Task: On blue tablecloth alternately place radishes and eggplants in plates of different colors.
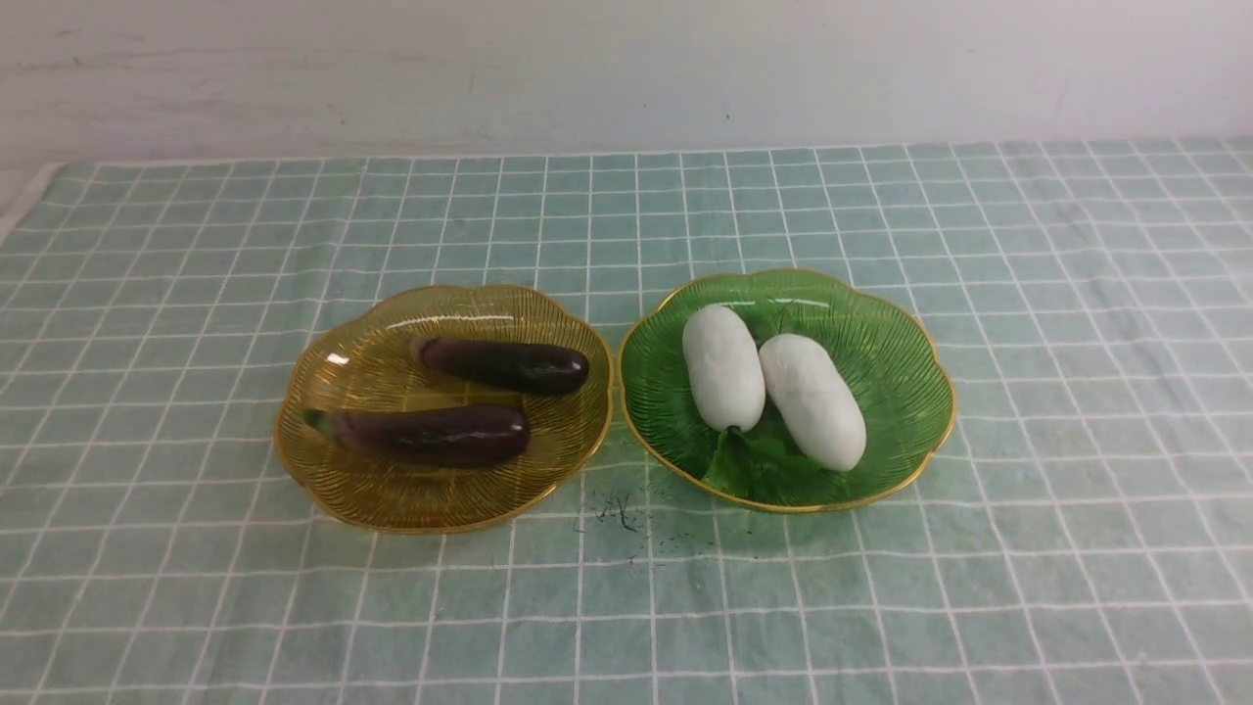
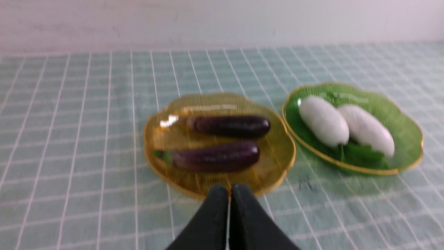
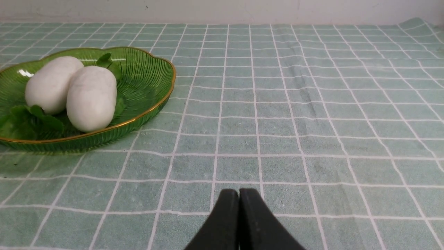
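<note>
Cloth (image 1: 1077, 294) covers the whole table. Amber plate (image 1: 323, 470) at left, green plate (image 1: 910, 392) at its 3 o'clock, rims nearly touching.

Amber plate holds both eggplants: far one (image 1: 509, 365) and near one (image 1: 436, 435), lying roughly parallel, caps toward 9 o'clock. Green plate holds both radishes (image 1: 722, 367) (image 1: 812, 400), side by side and touching, left one's leaves toward 6 o'clock, right one's toward 12 o'clock.

Left gripper (image 2: 229, 194) clenched, nothing in it, hanging back from the amber plate's near rim. Right gripper (image 3: 239, 196) clenched, empty, over bare cloth, well off the green plate.

Sorting looks finished.

Handling, by judgement: eggplants glossy, likely slick; take mid-body, across the narrow width. Radishes matte, plumper, better friction; grip at the middle, not the leaves. Plates look rigid and liable to slide.
</note>
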